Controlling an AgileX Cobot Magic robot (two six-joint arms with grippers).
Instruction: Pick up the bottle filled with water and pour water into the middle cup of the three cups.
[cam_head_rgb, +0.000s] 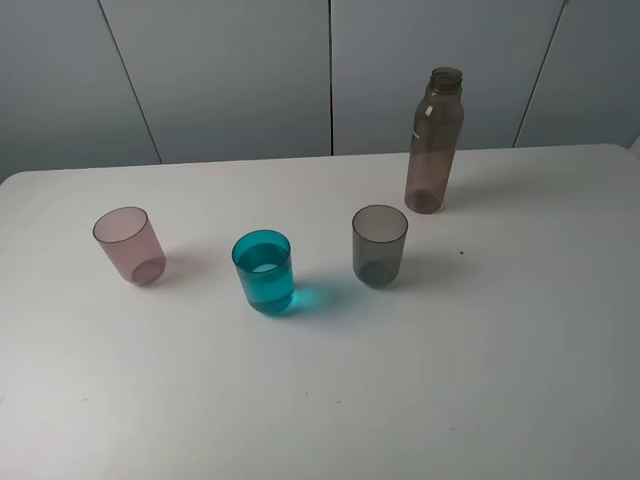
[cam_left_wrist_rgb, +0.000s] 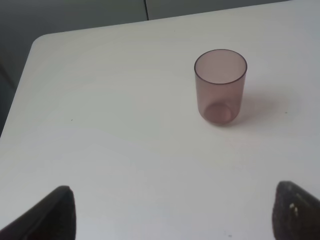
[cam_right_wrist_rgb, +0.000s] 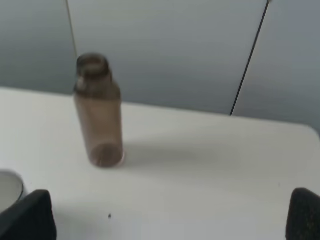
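Smoky-brown, the bottle (cam_head_rgb: 434, 140) stands upright and uncapped near the tabletop's (cam_head_rgb: 520, 380) far edge, behind the grey cup (cam_head_rgb: 379, 245); the middle cup (cam_head_rgb: 264, 271) already holds water. Both claws gape empty. Next, the right gripper (cam_right_wrist_rgb: 170, 220) should stay clear of the bottle, leaving it upright.

bottle (cam_head_rgb: 434, 146) upright, teal middle cup (cam_head_rgb: 264, 272) holding water

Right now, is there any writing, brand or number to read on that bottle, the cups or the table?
None: no text can be read in any view.
Bottle: plain smoky brown, no label.
Pink cup, teal cup, grey cup: plain, no print.
Table: bare white, only a few tiny dark specks, not writing.
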